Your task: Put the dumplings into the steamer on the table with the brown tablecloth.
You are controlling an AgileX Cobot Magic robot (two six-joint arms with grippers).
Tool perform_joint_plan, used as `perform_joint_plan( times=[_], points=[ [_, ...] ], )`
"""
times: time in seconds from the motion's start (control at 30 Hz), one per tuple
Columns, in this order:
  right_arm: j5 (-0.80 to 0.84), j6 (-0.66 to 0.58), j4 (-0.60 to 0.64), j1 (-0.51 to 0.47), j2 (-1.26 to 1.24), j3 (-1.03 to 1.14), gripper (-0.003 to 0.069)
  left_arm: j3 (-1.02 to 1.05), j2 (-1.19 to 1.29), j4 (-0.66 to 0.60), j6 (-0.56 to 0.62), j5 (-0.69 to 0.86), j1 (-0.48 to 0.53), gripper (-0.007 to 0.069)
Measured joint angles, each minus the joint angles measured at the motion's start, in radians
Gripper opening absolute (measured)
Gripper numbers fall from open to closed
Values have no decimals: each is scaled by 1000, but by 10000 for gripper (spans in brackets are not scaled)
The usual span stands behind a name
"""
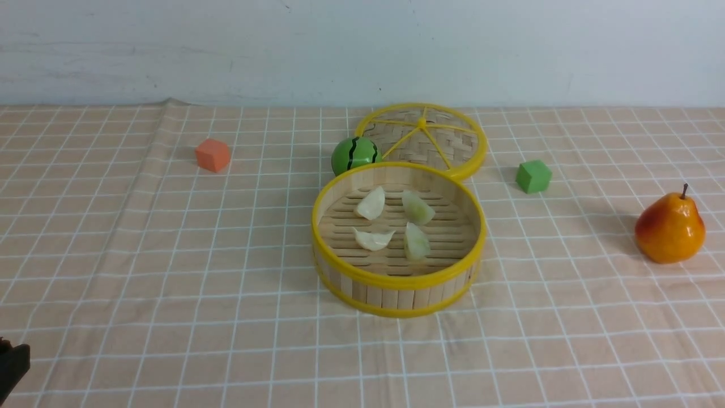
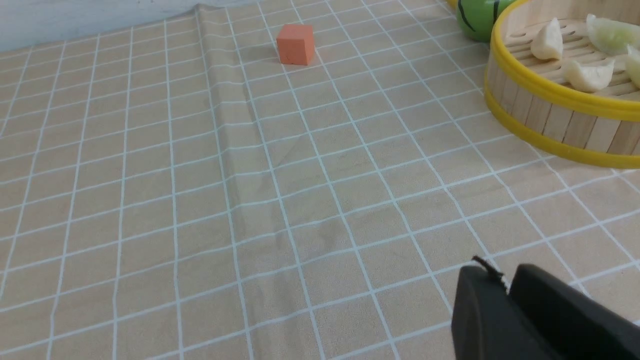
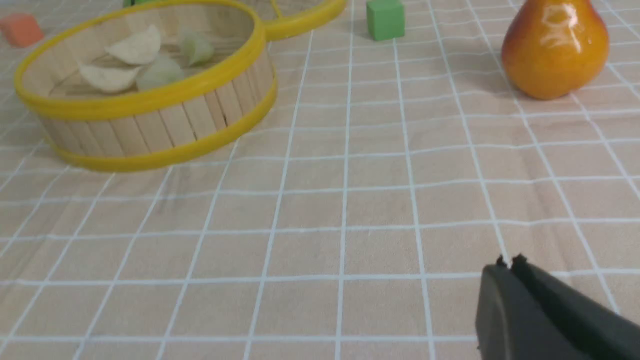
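Observation:
The steamer stands mid-table on the brown tablecloth. Several dumplings lie on its slatted floor, among them a whitish one and a pale green one. My left gripper hovers over bare cloth, well short of the steamer, its fingers together with nothing between them. A black bit of that arm shows at the front view's lower left edge. My right gripper is shut and empty over the cloth, apart from the steamer; it is out of the front view.
The flat woven lid lies behind the steamer with a green striped ball beside it. An orange cube sits back left, a green cube back right, and a pear far right. A wall closes off the back.

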Motion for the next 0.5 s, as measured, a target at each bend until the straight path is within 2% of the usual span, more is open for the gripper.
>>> perform_joint_plan(
  times=[0.13, 0.5],
  points=[
    [13, -106, 64, 0, 0, -2, -3, 0, 0, 0, 0, 0, 0, 81],
    [14, -127, 76, -1, 0, -3, 5, 0, 0, 0, 0, 0, 0, 92]
  ],
)
